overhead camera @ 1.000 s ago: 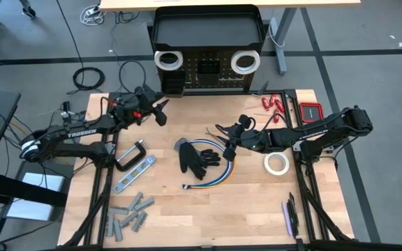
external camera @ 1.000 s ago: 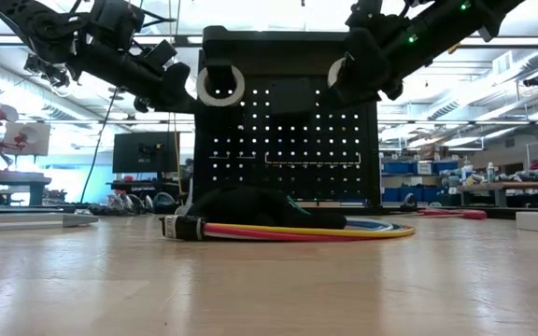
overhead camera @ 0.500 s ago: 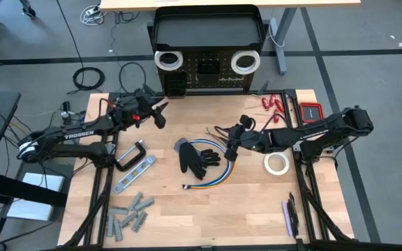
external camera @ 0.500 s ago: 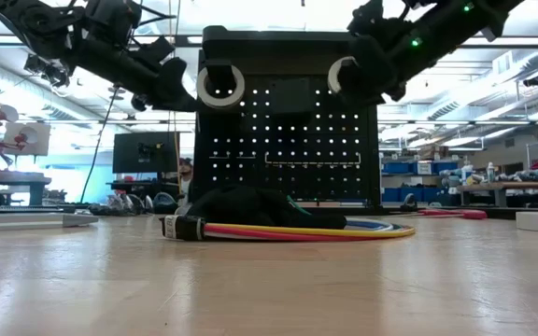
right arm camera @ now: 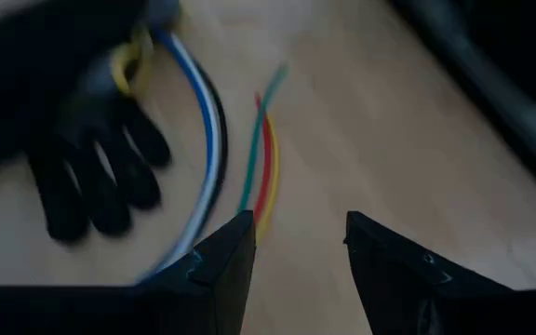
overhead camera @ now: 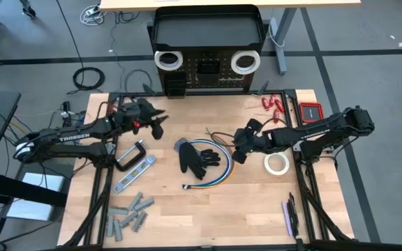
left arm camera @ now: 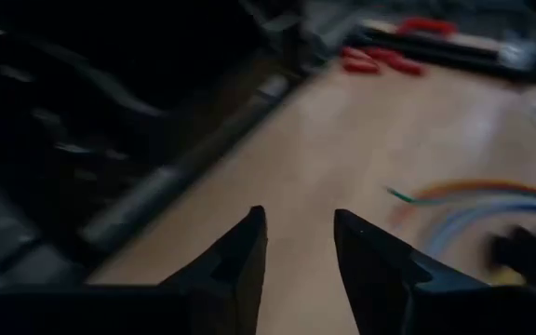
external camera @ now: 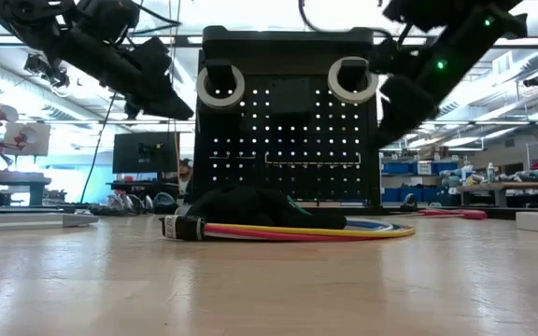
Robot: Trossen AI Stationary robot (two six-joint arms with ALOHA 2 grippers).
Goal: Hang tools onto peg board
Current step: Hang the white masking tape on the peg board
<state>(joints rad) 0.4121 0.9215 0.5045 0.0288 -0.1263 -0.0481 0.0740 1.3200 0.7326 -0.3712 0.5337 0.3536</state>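
The black peg board (overhead camera: 204, 42) stands upright at the table's far edge, and two white tape rolls (overhead camera: 167, 61) (overhead camera: 244, 63) hang on its front; they also show in the low view (external camera: 219, 86) (external camera: 351, 80). My left gripper (overhead camera: 160, 127) is open and empty, above the table's far left part. My right gripper (overhead camera: 237, 152) is open and empty, above the wood just right of the black gloves (overhead camera: 197, 157) and the coloured wires (right arm camera: 263, 158). A third white tape roll (overhead camera: 276, 163) lies flat near my right arm.
A black clamp (overhead camera: 131, 155), a silver flat bar (overhead camera: 135, 173) and grey metal pieces (overhead camera: 128, 216) lie at the left. Red-handled tools (overhead camera: 274, 103) and a red device (overhead camera: 311, 111) lie at the far right. A purple-handled tool (overhead camera: 286, 216) lies at the near right.
My right gripper has drawn back toward the table's right edge, away from the gloves, and has come lower. My left gripper has shifted a little toward the near edge and tipped downward. Nothing on the table has moved.
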